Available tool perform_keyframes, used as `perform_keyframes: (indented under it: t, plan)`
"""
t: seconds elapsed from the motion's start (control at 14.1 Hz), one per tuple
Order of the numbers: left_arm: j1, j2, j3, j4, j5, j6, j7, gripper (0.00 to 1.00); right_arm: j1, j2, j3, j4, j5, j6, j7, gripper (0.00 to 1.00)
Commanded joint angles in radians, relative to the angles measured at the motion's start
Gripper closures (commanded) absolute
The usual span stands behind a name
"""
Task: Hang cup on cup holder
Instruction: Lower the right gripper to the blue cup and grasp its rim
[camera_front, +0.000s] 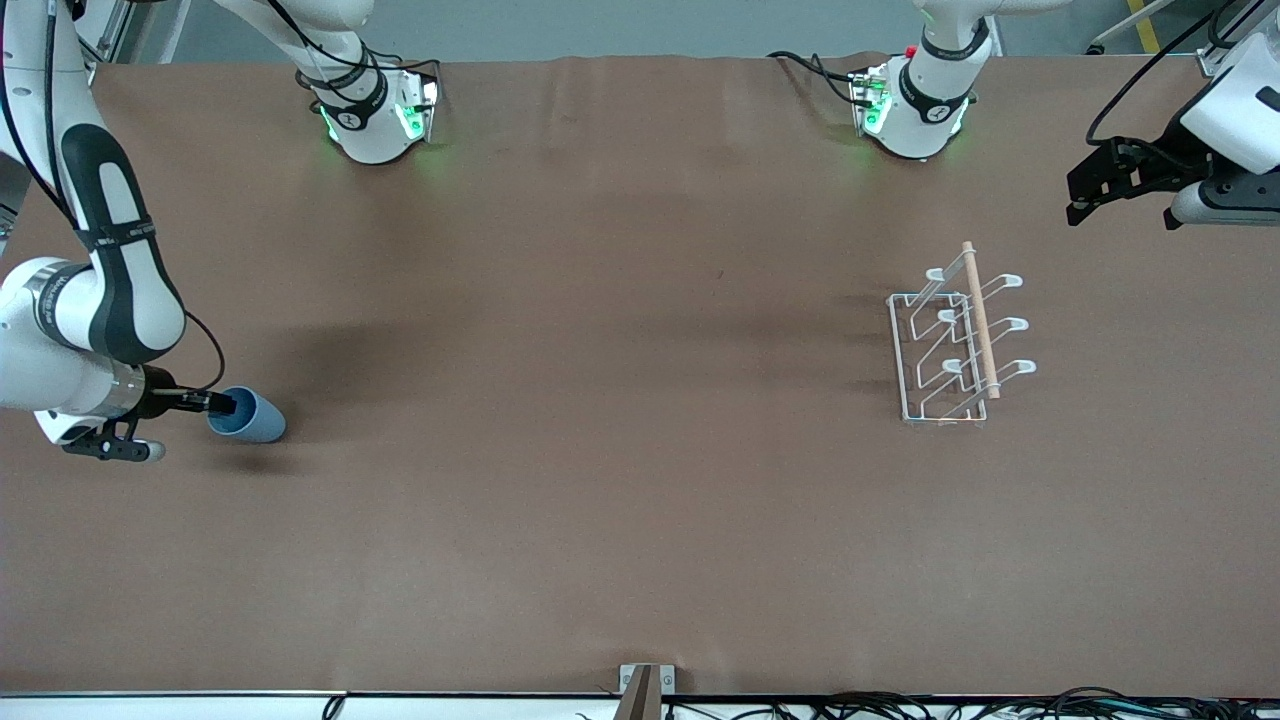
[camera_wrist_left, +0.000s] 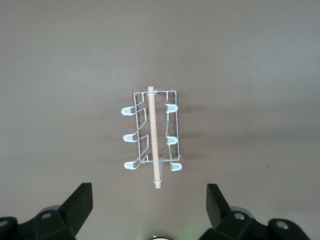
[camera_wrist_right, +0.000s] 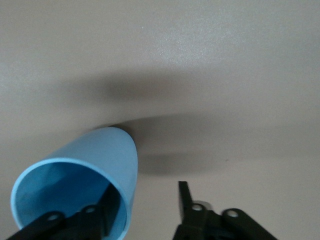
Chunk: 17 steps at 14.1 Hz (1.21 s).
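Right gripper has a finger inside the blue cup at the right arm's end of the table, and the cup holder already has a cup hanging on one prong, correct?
Not quite. The cup holder is bare: the left wrist view shows all six prongs with nothing on them. The rest stands: the right gripper has one finger inside the blue cup at the right arm's end of the table. The left gripper hangs open over the table by the holder.
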Motion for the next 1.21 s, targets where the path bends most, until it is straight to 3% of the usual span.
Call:
perform_keyframes:
  t: [0.0, 0.21, 0.5, 0.71, 1.14]
  plan:
    - [0.001, 0.011, -0.003, 0.029, -0.012, -0.020, 0.013, 0.00, -0.011, 0.009, 0.011, 0.004, 0.013, 0.010, -0.009, 0.97]
    - [0.001, 0.011, -0.003, 0.029, -0.012, -0.020, 0.013, 0.00, -0.005, -0.004, 0.013, 0.005, 0.013, -0.022, -0.001, 0.98]
    - [0.000, 0.011, -0.003, 0.029, -0.012, -0.020, 0.013, 0.00, 0.012, -0.108, 0.040, 0.039, 0.013, -0.148, -0.006, 1.00]
    - [0.000, 0.011, -0.003, 0.029, -0.012, -0.020, 0.013, 0.00, 0.012, -0.198, 0.133, 0.045, 0.041, -0.278, -0.004, 1.00]
    - [-0.002, 0.017, -0.006, 0.029, -0.050, -0.022, 0.011, 0.00, 0.019, -0.274, 0.256, 0.090, 0.442, -0.511, -0.009, 1.00]
